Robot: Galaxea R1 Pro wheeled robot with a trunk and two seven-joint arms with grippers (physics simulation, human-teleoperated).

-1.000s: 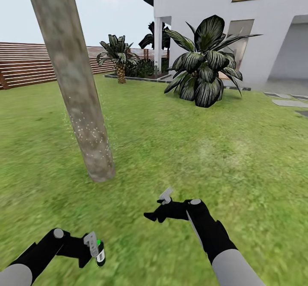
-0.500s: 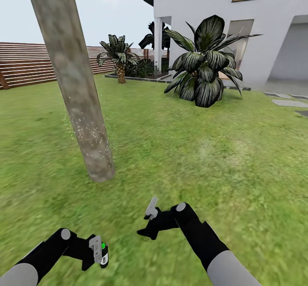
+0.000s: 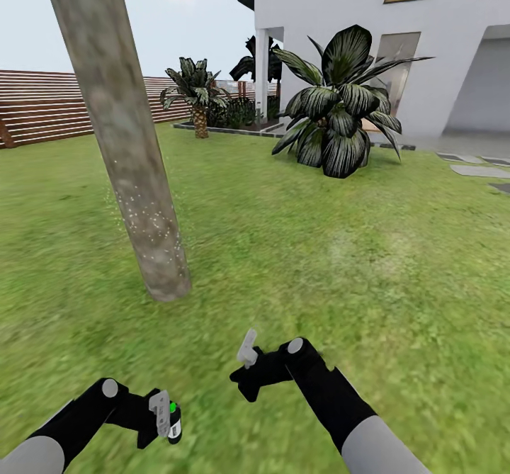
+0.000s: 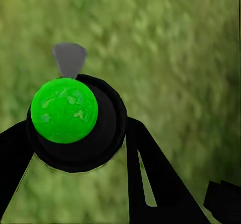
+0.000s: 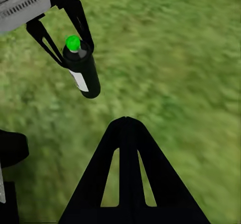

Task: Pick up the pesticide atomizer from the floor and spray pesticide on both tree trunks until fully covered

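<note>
The left tool [image 3: 164,417] is clamped on the pesticide atomizer [image 3: 173,421], holding it low above the grass lawn [image 3: 340,247], green spot up. The right tool [image 3: 244,378], near it, points toward the bottle; its 2 fingers meet at the tips. Beyond the left tool stands 1 speckled tree trunk [image 3: 134,176].

Legible text: none. White label [image 5: 79,80] on the pesticide atomizer [image 5: 83,71]: markings too small and blurred to read; no other signs.
</note>
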